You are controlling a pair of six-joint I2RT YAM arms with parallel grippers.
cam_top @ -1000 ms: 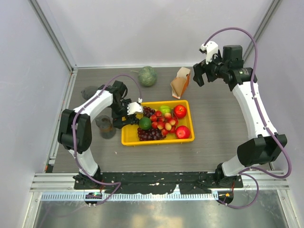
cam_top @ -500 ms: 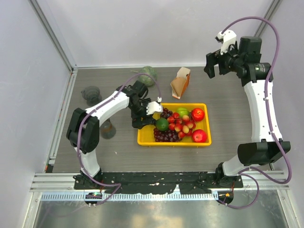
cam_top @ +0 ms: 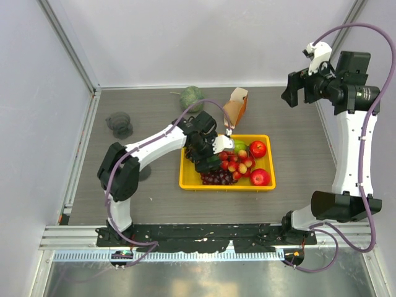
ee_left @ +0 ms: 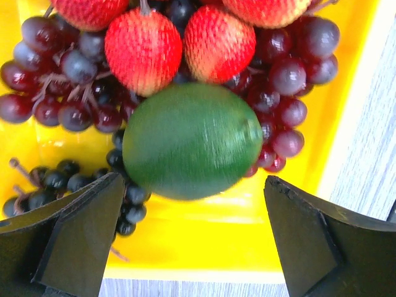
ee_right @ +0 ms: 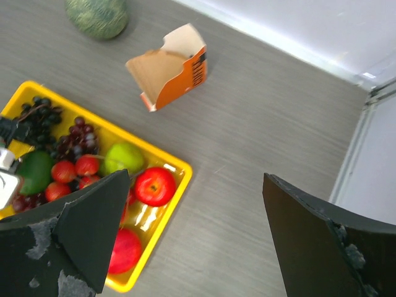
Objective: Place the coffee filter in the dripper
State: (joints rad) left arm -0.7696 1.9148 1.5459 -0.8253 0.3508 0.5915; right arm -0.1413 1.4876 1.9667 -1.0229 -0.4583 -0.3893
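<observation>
The dripper [cam_top: 119, 124] sits far left on the bench [cam_top: 291, 154]; brown filter papers [ee_right: 158, 69] stand in the white-orange pack [ee_right: 185, 80] beyond the yellow tray [cam_top: 226, 187]. The left pincer [ee_left: 193, 185] gapes wide, empty, over a green lime [ee_left: 192, 141]; the right pincer [ee_right: 195, 179] hangs high, wide open, empty.

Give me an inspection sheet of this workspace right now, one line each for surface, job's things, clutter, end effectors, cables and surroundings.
Surface: grey wood-grain table, no spills seen.
Job's things: dripper stands alone at far left; no single coffee filter seen apart from the filter pack beyond the tray.
Clutter: yellow tray full of fruit; green ball at the back.
End effectors: left end effector open over a green fruit in the tray; right end effector open, raised, holding nothing.
Cables: purple cables loop along both arms.
Surroundings: plain walls; metal rail at the near edge.
</observation>
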